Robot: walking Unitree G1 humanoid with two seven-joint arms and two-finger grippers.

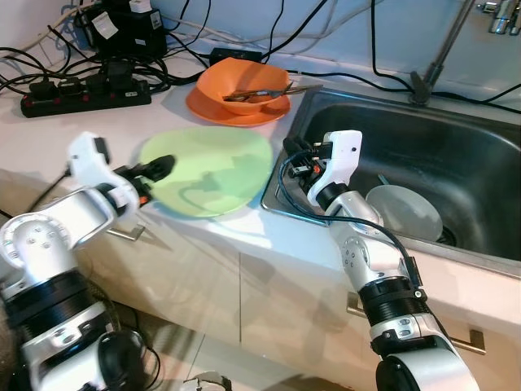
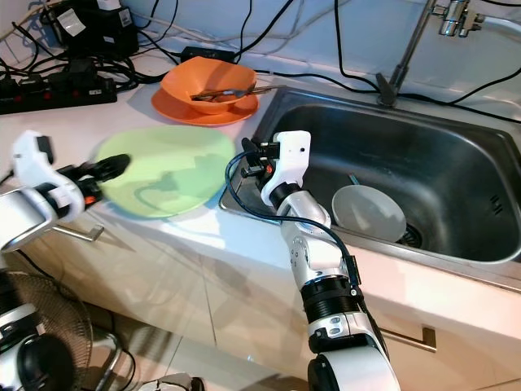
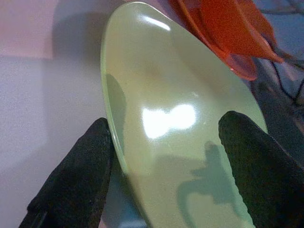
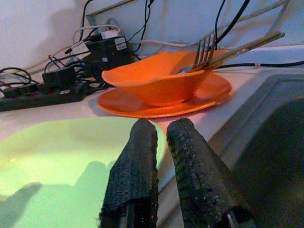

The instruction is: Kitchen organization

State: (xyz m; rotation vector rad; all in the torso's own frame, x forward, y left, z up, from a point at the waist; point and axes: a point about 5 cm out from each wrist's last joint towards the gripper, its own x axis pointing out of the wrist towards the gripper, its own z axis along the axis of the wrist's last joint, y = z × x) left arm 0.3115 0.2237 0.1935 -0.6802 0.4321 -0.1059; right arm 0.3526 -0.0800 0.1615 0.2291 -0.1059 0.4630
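- Gripping the green plate (image 1: 213, 169) looks like the step in hand: it lies flat on the counter (image 1: 49, 138), between the sink (image 1: 456, 163) and the power strip (image 1: 85, 94), just in front of the orange bowl (image 1: 244, 81).
- Left gripper (image 1: 156, 168) sits at the plate's near-left rim, jaws spread, one finger (image 3: 76, 175) outside the edge and the other over the plate's face. Nothing pinched yet.
- To do it well: get the lower finger under the rim before closing; the plate is shallow and glossy, so a pinch on the lip alone may slip.
- Lift level and slowly; the bowl on its orange plate (image 1: 207, 110) is close behind, with a fork (image 4: 209, 52) sticking out.
- Right gripper (image 4: 161, 142) hovers at the plate's sink-side edge, fingers nearly pressed together, holding nothing. It could brace that edge so the plate doesn't slide.
- A grey plate (image 1: 407, 213) already lies in the sink; likely drop-off is beside it.
- Keep clear of the cables (image 1: 49, 61).
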